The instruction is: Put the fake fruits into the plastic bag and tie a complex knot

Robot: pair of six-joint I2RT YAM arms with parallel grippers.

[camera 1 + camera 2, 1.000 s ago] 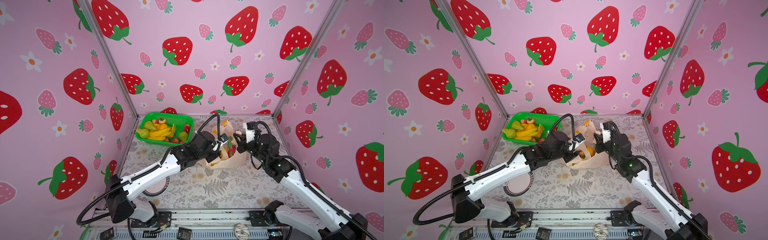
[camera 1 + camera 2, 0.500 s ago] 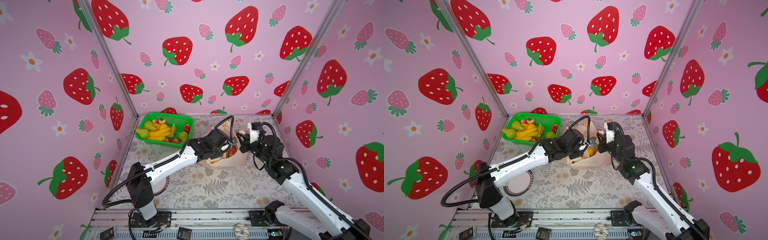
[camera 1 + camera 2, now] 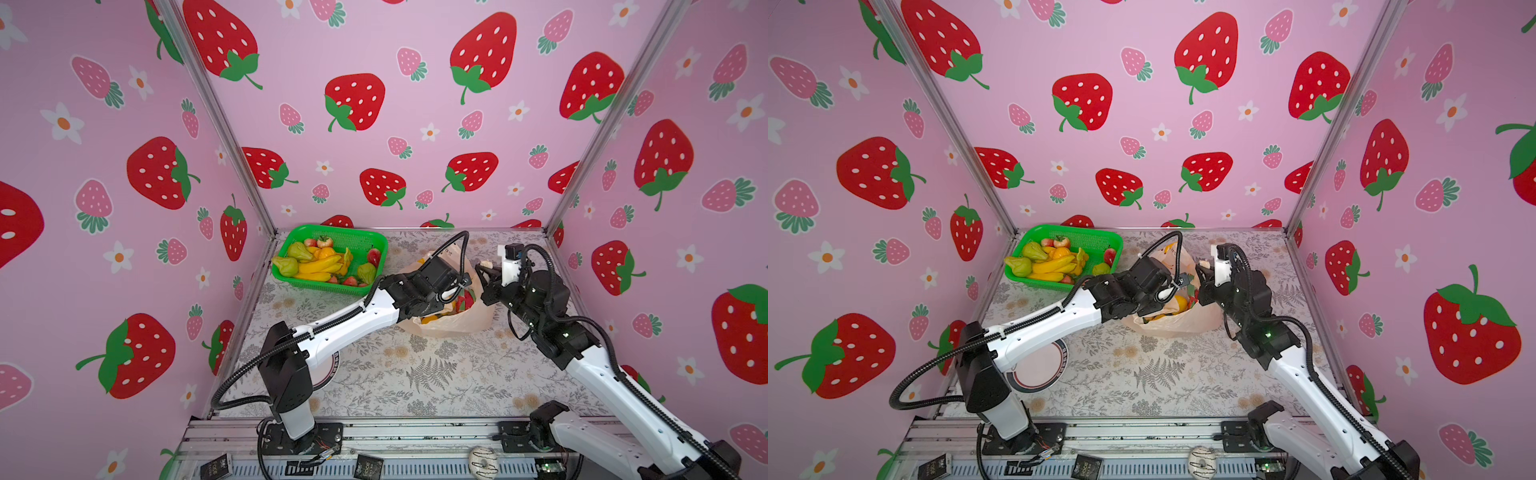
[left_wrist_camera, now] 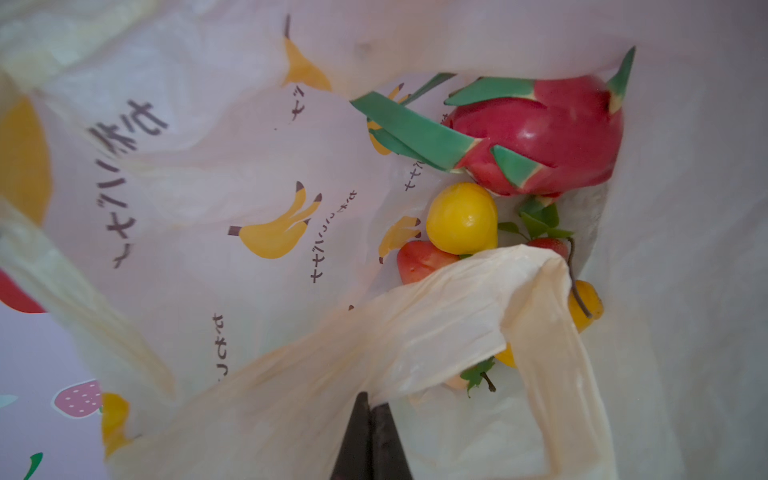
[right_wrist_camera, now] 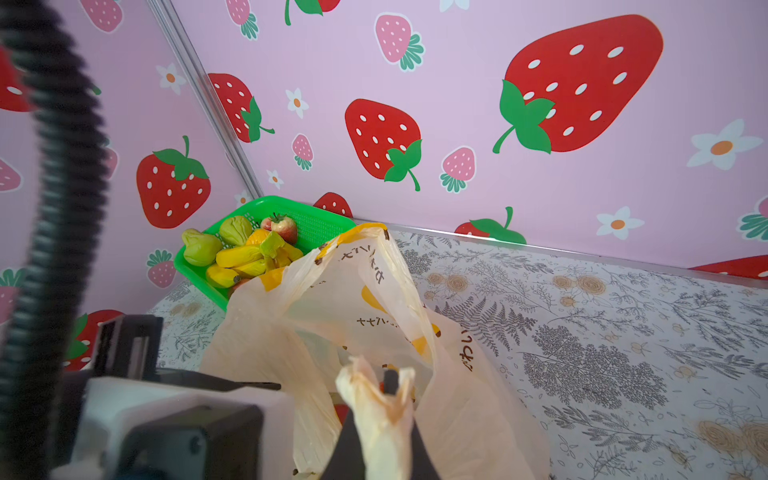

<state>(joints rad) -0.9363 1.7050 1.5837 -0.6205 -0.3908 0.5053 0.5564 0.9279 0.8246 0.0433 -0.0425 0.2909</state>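
Observation:
The peach plastic bag [image 3: 457,322] [image 3: 1187,322] lies open on the table between both arms. Inside it are a pink dragon fruit [image 4: 540,137], a yellow fruit [image 4: 461,218], a strawberry [image 4: 548,245] and a red-pink apple [image 4: 419,262]. My left gripper [image 4: 371,405] reaches into the bag's mouth and is shut on a fold of the handle film. My right gripper [image 5: 384,386] [image 3: 484,270] is shut on a bunched handle at the bag's right rim. More fake fruits, bananas [image 3: 318,264] and pears [image 3: 286,266], lie in the green basket [image 3: 332,227]. No knot is in view.
The basket stands at the back left corner against the pink walls. A round plate [image 3: 1038,370] lies under the left arm near the front left. A small doughnut-like thing [image 3: 482,461] sits on the front rail. Floral table surface [image 3: 415,374] stretches in front of the bag.
My left arm stretched further right into the bag's mouth and its jaws closed on the bag film. The right gripper kept its hold and shifted only slightly.

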